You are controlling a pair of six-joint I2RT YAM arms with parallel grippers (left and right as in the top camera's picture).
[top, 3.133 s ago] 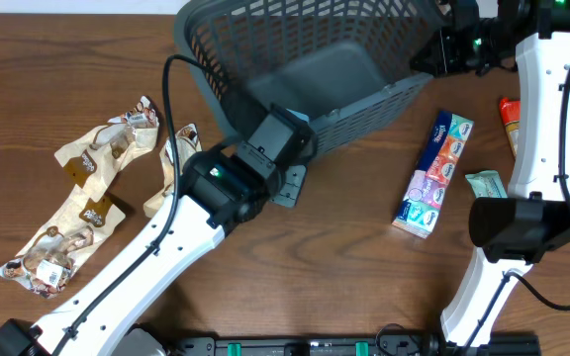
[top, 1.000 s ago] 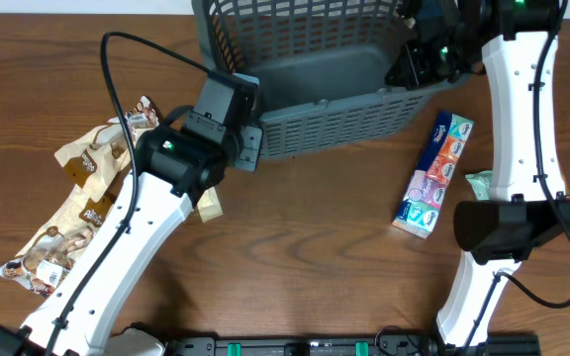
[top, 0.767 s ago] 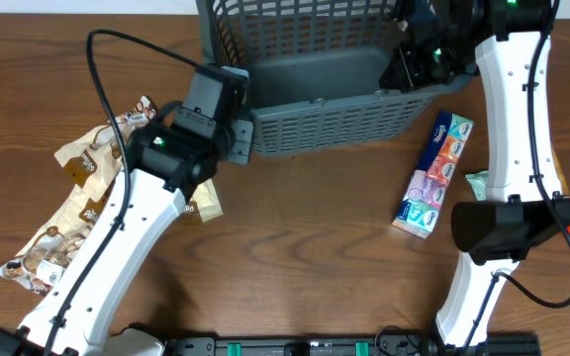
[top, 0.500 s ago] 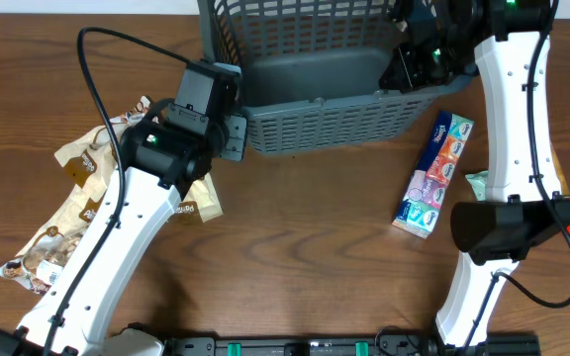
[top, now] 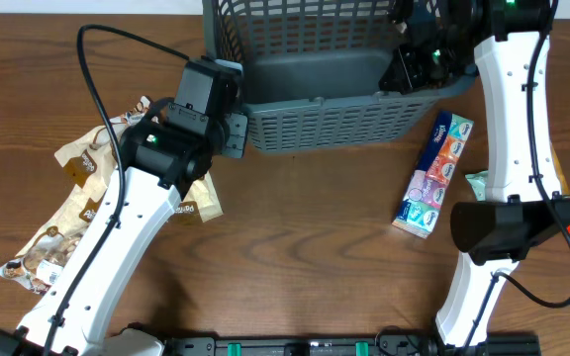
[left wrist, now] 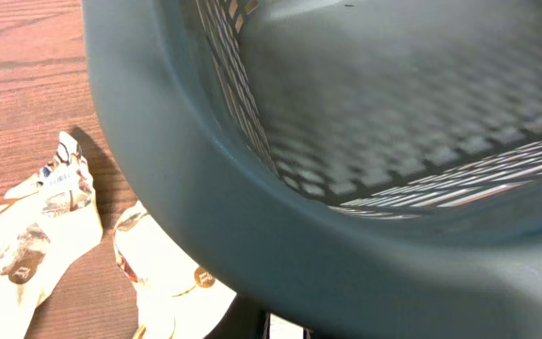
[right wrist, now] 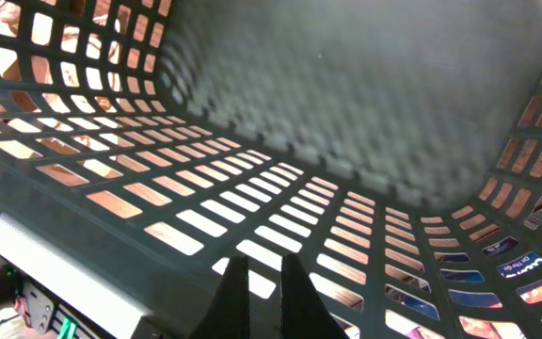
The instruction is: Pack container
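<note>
Overhead view: the dark grey basket [top: 325, 124] stands at the far middle of the wooden table [top: 295, 247], its far side cut off by the picture edge. Its slotted near wall faces the camera and its solid floor is bare.

The left gripper [top: 234, 133] sits at the near left corner of the basket. In the left wrist view the thick rim [left wrist: 186, 188] fills the frame close to the lens and hides the fingers, but the jaws are shut with nothing between them.

The right gripper [top: 411, 61] reaches the basket's right wall. In the right wrist view [right wrist: 263, 268] its two dark fingers stand pressed almost together against the lattice wall [right wrist: 158, 207], without pinching it.

Crumpled snack packets [top: 92, 193] lie in a loose row on the table left of the basket, under the left arm; two of them show below the rim [left wrist: 36, 235]. A long printed box [top: 435, 173] lies near the basket's near right corner, apart from it. A small green packet [top: 483, 183] lies just beside the box.
</note>
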